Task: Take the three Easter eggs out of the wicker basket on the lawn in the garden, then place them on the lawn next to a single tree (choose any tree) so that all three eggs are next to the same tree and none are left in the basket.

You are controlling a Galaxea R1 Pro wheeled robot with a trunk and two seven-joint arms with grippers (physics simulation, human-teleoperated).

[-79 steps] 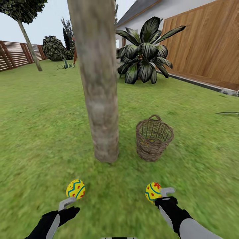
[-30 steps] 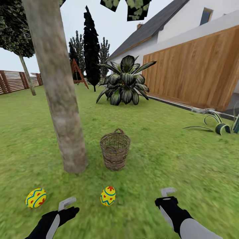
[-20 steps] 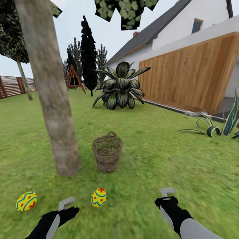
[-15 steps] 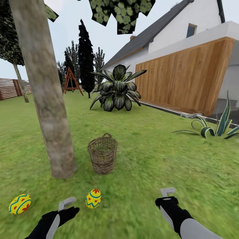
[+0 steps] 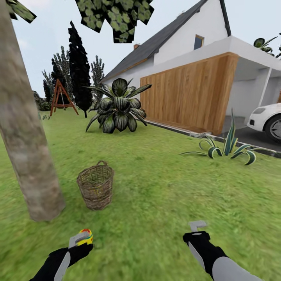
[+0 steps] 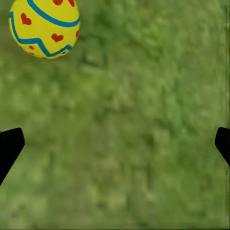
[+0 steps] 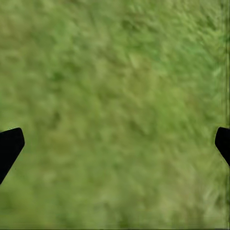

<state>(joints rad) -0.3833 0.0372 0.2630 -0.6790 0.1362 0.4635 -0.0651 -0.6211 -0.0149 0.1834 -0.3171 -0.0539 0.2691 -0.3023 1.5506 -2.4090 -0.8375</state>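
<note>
The wicker basket [image 5: 95, 188] stands upright on the lawn [image 5: 156, 187], a short way right of the tree [image 5: 29, 156] and its thick pale trunk. From this angle only woven wall shows inside the basket. One yellow Easter egg [image 5: 87, 236] lies on the grass in front of the basket, partly hidden behind my left gripper [image 5: 79, 239]. In the left wrist view the same egg [image 6: 44, 26] sits beyond the open left gripper [image 6: 115, 148], not between its fingertips. My right gripper [image 5: 197, 226] hangs open over bare grass [image 7: 115, 96].
A large broad-leaved plant [image 5: 117, 111] grows behind the basket. A white house with a wooden slat wall [image 5: 187, 93] stands at the right, with spiky plants [image 5: 226, 146] and a white car [image 5: 267, 121] beside it. Black conifers [image 5: 78, 66] rise far back.
The camera has swung to the right, so tree, basket and eggs have slid left in the picture. The leftmost egg has left the frame. Both arms keep their pose, grippers open.
</note>
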